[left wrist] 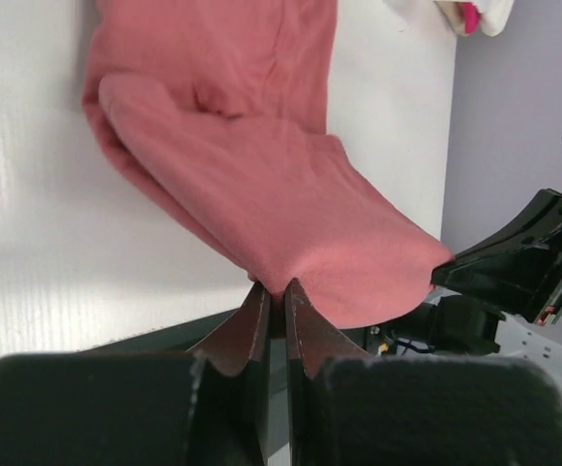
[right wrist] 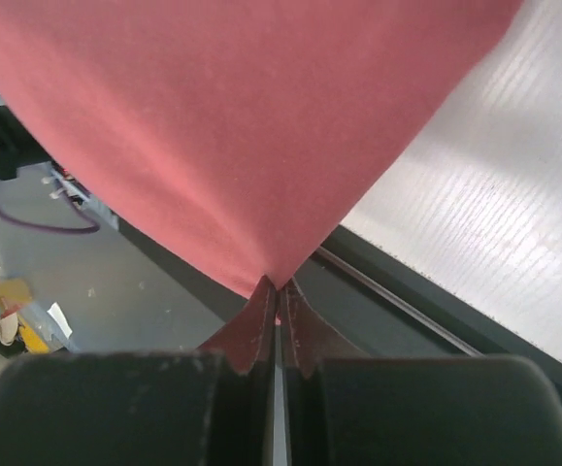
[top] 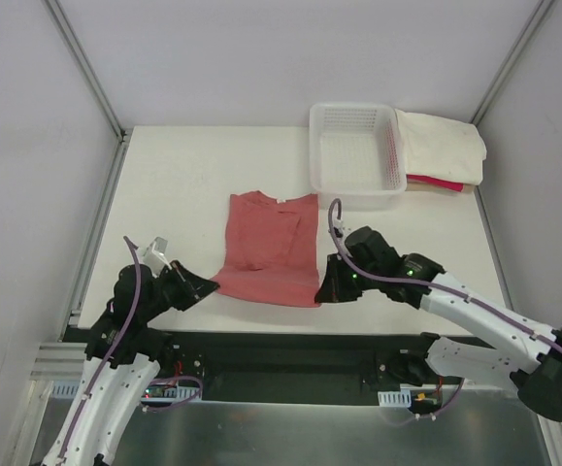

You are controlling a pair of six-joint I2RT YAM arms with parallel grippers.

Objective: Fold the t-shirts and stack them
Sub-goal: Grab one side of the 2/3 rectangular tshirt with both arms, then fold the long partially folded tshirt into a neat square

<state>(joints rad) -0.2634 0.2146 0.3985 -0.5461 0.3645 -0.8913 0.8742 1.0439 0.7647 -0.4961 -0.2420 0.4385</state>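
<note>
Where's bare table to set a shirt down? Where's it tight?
Free: table left of the salmon shirt, out to the side rail; smaller patch right of it, nearer than the basket. Crowded: far right corner, basket beside cream shirt on pink shirt; near edge, left end effector and right end effector pinching the salmon shirt.

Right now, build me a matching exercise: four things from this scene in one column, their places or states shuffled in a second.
1 salmon-red t-shirt
2 cream-white t-shirt
3 pink-red t-shirt
4 basket

A top of the pile
B under another shirt, only an edge showing
C near corners pinched by left gripper and right gripper
D stands left of the pile

Pairs: 1-C, 2-A, 3-B, 4-D
</note>
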